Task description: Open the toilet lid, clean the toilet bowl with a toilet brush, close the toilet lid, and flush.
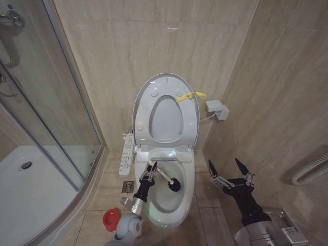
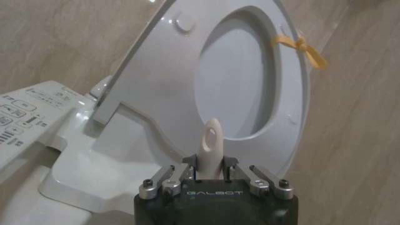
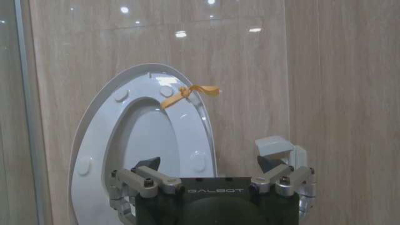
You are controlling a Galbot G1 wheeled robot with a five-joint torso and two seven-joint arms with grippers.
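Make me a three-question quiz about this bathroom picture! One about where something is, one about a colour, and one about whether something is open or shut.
1. Where is the black head of the toilet brush?
A. In the red cup on the floor
B. Inside the toilet bowl
C. On the shower tray

2. What colour is the strap tied on the raised seat?
A. Yellow
B. Green
C. Blue

3. How is the toilet lid?
A. Shut flat
B. Taken off
C. Standing up open

Answers:
1. B: the left gripper holds the white handle, and the bristles sit within the toilet bowl.
2. A: the strap is yellow against the white plastic.
3. C: the toilet lid leans against the wall, while the right gripper waits open beside the bowl.
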